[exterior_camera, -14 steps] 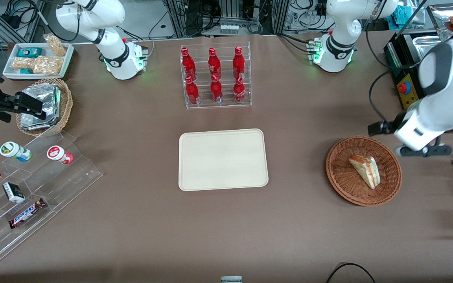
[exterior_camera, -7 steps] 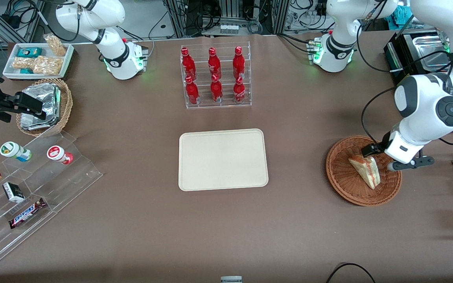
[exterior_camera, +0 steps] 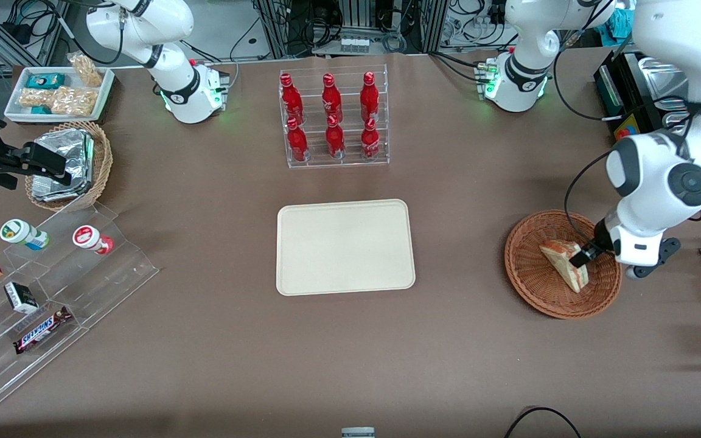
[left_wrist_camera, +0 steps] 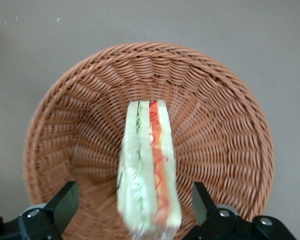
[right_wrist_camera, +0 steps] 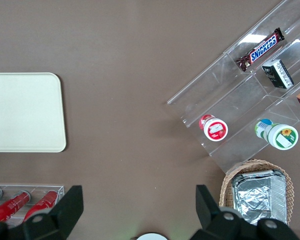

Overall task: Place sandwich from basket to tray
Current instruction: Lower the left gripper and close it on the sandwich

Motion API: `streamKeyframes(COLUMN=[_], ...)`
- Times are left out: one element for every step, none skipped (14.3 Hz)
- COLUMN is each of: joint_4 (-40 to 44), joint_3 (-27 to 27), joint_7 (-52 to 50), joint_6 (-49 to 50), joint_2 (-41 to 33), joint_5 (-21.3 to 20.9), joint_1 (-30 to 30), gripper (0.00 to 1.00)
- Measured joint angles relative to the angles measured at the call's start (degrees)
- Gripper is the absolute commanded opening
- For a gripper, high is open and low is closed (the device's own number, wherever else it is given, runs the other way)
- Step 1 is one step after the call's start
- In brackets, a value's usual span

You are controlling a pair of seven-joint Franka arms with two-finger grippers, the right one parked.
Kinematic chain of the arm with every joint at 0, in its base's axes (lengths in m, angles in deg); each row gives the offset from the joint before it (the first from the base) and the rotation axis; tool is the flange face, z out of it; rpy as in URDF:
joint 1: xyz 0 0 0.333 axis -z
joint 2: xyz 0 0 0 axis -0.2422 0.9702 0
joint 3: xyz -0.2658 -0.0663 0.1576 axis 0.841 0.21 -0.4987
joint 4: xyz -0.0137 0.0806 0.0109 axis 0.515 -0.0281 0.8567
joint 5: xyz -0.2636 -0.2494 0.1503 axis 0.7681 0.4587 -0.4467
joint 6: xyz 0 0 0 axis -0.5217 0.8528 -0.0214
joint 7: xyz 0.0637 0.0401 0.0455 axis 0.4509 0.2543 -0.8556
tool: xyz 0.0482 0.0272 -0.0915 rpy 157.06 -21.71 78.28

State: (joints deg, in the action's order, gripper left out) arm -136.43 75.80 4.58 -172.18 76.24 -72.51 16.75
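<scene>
Sandwich (left_wrist_camera: 149, 170) is seen lying in the basket (left_wrist_camera: 230, 125), cut side up, on the worktop (exterior_camera: 204, 365). Pincer (left_wrist_camera: 135, 210) is held spread wide just above it, one finger to each side. Tray (exterior_camera: 345, 246) is set well apart, bare.

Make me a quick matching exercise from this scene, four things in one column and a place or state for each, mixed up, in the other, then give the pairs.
Things:
1. sandwich
2. tray
3. gripper
4. red bottles

Places or states:
A. standing in a clear rack
B. lying in the basket
C. bare, mid-table
D. open, fingers on either side of the sandwich

Pairs: 1-B, 2-C, 3-D, 4-A
</scene>
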Motion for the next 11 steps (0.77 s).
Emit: streamKeyframes(joint_4=[0.0,0.0,0.0,0.0,0.0,0.0,0.1,0.4,1.4,2.9,4.9], joint_3=[0.0,0.0,0.1,0.1,0.3,0.4,0.5,0.5,0.6,0.7,0.7], joint_7=[-1.6,-2.4,-2.7,-3.1,-3.6,-3.9,-3.9,-3.7,-3.0,-1.7,-0.2], joint_6=[-1.2,-1.8,-1.9,-1.9,-1.9,-1.6,-0.4,2.0,5.0,8.5,12.5], joint_2=[1.3,2.2,2.7,3.2,3.6,3.9,4.0,3.9,3.7,3.5,3.1], joint_5=[0.0,0.0,0.1,0.1,0.1,0.1,0.1,0.1,0.1,0.1,0.1], joint_1=[0.0,0.0,0.0,0.1,0.2,0.4,0.6,0.9,1.0,1.2,1.6], gripper=[1.0,1.0,0.99,0.75,0.33,0.12,0.06,0.06,0.06,0.06,0.05])
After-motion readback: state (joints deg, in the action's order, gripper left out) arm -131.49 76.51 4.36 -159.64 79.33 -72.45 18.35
